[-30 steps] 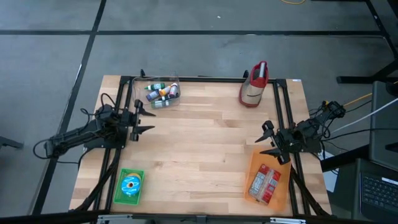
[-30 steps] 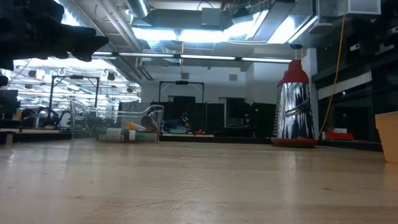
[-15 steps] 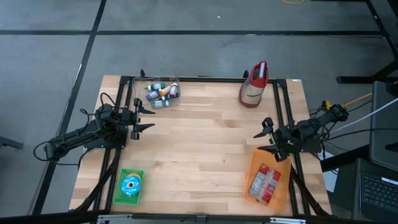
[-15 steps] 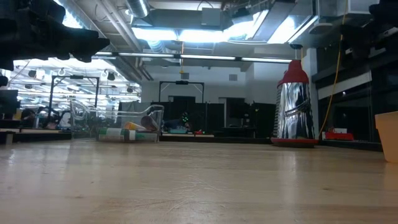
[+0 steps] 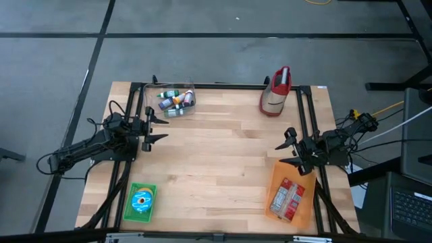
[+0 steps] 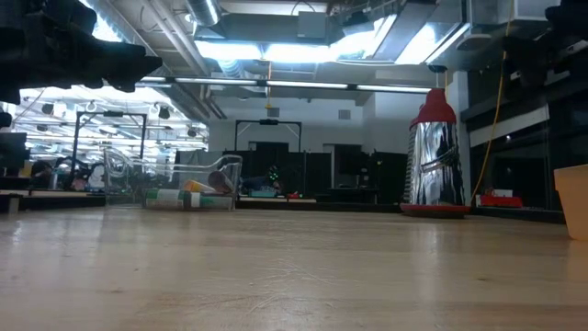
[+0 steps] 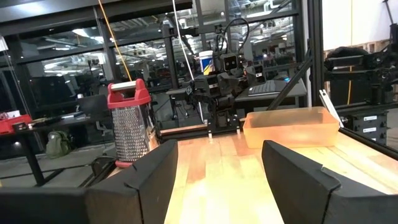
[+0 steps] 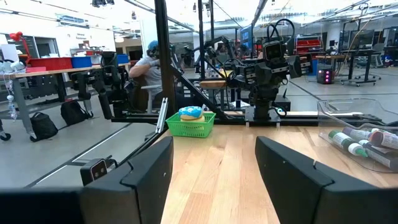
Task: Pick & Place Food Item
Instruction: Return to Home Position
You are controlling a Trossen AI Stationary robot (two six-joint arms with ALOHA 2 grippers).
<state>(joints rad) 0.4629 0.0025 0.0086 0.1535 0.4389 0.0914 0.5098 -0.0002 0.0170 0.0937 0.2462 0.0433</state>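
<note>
A blue-frosted doughnut (image 5: pixel 142 200) lies in a green basket (image 5: pixel 131 212) at the table's near left; the right wrist view shows the doughnut (image 8: pixel 190 112) too. A red-and-white packet (image 5: pixel 287 196) lies in an orange bin (image 5: pixel 297 216) at the near right. My left gripper (image 5: pixel 163 131) hovers open above the table's left side, pointing right, its fingers (image 7: pixel 140 180) wide apart. My right gripper (image 5: pixel 281 154) hovers open above the right side, just beyond the bin's far end, pointing left. Both are empty.
A clear tub of tubes and markers (image 5: pixel 175 101) stands at the far left. A red-topped metal grater (image 5: pixel 275 92) stands upright at the far right. Black frame rails (image 5: pixel 135 135) run along both side edges. Bare wood (image 5: pixel 223 155) lies between the grippers. A person (image 8: pixel 149 67) sits beyond the table.
My right gripper has swung slightly toward the table's far edge and stays open; its arm now shows at the top right of the low view.
</note>
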